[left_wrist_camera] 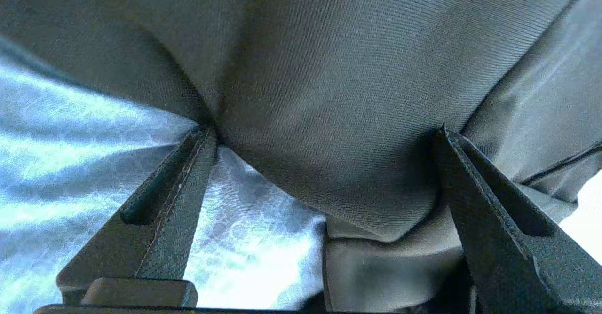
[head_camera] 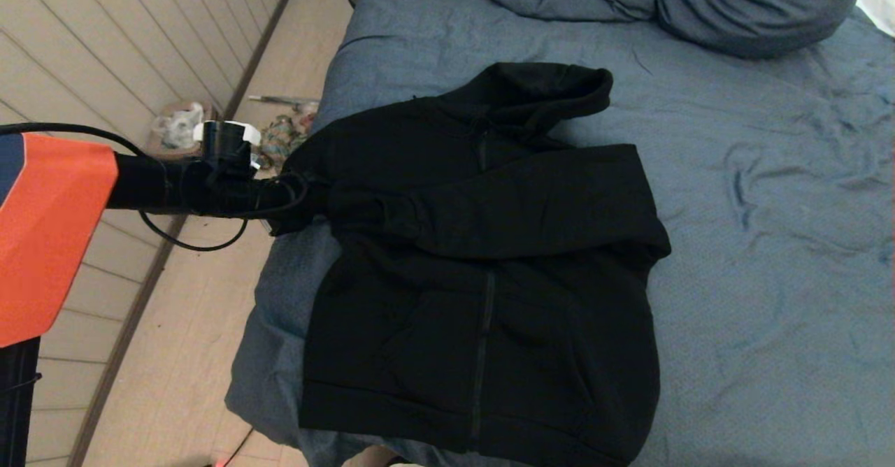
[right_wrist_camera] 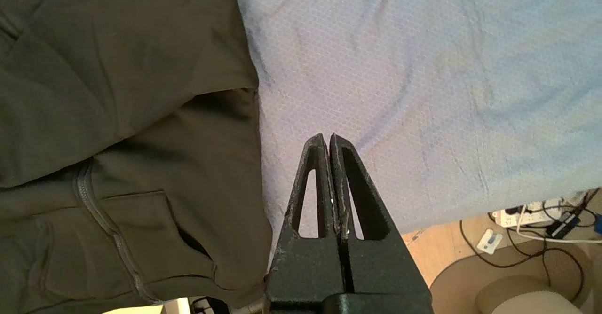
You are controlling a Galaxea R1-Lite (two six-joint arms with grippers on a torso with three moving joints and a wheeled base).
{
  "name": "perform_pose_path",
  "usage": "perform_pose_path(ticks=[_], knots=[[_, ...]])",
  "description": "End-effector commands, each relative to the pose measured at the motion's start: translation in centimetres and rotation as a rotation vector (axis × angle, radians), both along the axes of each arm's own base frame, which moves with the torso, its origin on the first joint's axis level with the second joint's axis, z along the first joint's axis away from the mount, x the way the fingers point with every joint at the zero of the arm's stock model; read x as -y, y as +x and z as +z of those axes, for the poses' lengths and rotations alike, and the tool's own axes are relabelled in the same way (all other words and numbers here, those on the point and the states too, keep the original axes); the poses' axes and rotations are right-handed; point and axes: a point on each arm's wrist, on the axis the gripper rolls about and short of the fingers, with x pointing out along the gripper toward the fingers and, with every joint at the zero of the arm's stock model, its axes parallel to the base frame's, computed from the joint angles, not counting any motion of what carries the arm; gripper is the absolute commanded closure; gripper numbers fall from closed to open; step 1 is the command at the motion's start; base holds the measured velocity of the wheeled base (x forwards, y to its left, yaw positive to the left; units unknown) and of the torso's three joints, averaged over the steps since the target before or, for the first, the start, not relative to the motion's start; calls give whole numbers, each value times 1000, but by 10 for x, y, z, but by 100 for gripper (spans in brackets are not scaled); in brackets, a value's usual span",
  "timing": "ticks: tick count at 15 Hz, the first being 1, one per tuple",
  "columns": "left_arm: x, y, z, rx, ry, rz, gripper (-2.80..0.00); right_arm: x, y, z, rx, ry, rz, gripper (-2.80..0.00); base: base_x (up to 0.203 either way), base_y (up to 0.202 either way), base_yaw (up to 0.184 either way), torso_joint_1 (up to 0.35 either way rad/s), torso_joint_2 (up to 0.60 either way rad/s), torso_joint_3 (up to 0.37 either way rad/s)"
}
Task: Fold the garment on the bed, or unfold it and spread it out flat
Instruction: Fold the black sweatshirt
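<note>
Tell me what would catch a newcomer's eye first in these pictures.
A black hooded garment lies zipper-up on the blue bed, one sleeve folded across its chest. The left gripper is at the garment's left edge, jaws open around a bulge of fabric. The right gripper hangs shut over bare bedding.

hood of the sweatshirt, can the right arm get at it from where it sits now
Probably yes, with a long reach. The right pincer is shut, hanging over bare bed beside the garment. The hood lies on top toward the pillows, uncovered. The left pincer works the opposite edge.
</note>
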Motion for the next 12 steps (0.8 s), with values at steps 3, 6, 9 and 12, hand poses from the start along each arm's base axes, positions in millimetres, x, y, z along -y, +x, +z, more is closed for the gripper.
perform_pose_path(ticks=[3, 6, 9, 12], knots=[[4, 2, -6, -11, -3, -1, -280, 0, 1, 2, 6, 2, 1, 0, 0, 0, 0, 0, 0, 0], [4, 6, -5, 6, 15, 32, -280, 0, 0, 1, 10, 2, 0, 0, 0, 0, 0, 0, 0, 0], [3, 7, 0, 24, 19, 46, 0, -1, -3, 4, 24, -2, -1, 0, 0, 0, 0, 0, 0, 0], [-9, 10, 16, 78, 16, 74, 0, -1, -5, 5, 31, -3, 1, 0, 0, 0, 0, 0, 0, 0]])
